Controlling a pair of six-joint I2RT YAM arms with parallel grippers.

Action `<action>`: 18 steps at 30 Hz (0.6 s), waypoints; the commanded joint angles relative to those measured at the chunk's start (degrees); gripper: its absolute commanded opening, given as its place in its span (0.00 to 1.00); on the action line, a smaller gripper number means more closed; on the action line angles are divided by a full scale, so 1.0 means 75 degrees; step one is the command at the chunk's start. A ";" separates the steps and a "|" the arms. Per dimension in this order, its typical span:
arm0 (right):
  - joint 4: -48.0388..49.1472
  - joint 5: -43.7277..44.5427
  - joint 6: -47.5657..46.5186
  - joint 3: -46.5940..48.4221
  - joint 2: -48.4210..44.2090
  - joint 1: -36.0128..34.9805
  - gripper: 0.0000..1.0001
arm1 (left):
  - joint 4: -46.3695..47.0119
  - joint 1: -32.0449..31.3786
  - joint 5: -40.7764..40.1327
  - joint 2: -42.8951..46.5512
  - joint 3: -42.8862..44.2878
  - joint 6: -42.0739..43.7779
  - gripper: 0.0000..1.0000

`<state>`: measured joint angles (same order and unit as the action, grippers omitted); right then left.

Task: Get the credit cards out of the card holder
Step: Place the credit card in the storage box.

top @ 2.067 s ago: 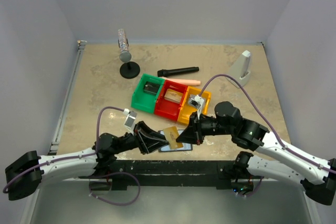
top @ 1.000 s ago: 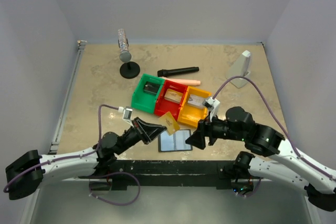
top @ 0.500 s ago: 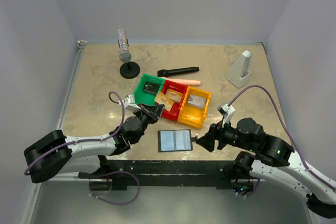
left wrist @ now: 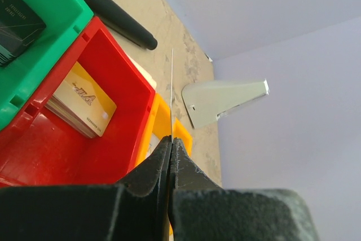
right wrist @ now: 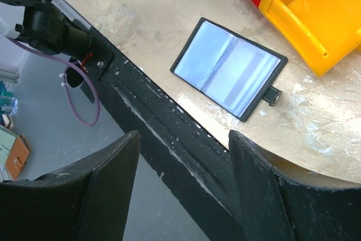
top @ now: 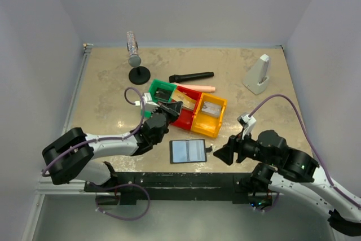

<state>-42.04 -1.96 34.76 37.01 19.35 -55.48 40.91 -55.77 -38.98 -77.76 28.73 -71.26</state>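
While the left gripper hangs over the red bin, its jaws are pinched fully together on a thin card, seen edge-on and standing upright out of the fingertips

- Grip is at the card's lower edge only; likely chosen so that the card can drop flat into the bin once released
- Red bin already has a gold card lying in it; green bin beside it has a dark card; yellow bin on the other side has a silver-grey card
- Card holder lies opened flat on the table, near the front edge, just in front of the bins, bluish-grey inside facing up, small tab toward the right arm
- No card shows in its pockets from the top or right wrist view; judged empty or nearly so
- Right gripper holds nothing, jaws spread wide, hovering just beside the tab end and clear of the holder; probably parked there to pin it down if another card has to come out

Step in hand (judgement): drop-off of a removed card into the red bin

Risk: card tips over the bin wall on release
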 commanded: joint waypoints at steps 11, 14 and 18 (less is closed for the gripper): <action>-0.0101 0.0237 -0.0088 0.0115 -0.0459 0.0003 0.68 | -0.0860 0.0182 -0.0170 -0.1303 0.1184 -0.1454 0.00; -0.0195 0.0365 -0.0088 0.0139 -0.0530 0.0003 0.68 | -0.0989 0.0205 -0.0170 -0.1585 0.1348 -0.1607 0.00; -0.0335 0.0436 -0.0065 0.0174 -0.0635 0.0015 0.68 | -0.0954 0.0275 -0.0193 -0.1890 0.1454 -0.1747 0.00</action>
<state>-43.40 -0.58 34.52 37.01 16.27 -55.42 33.34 -54.52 -39.22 -90.41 37.26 -81.54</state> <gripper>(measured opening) 0.683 0.017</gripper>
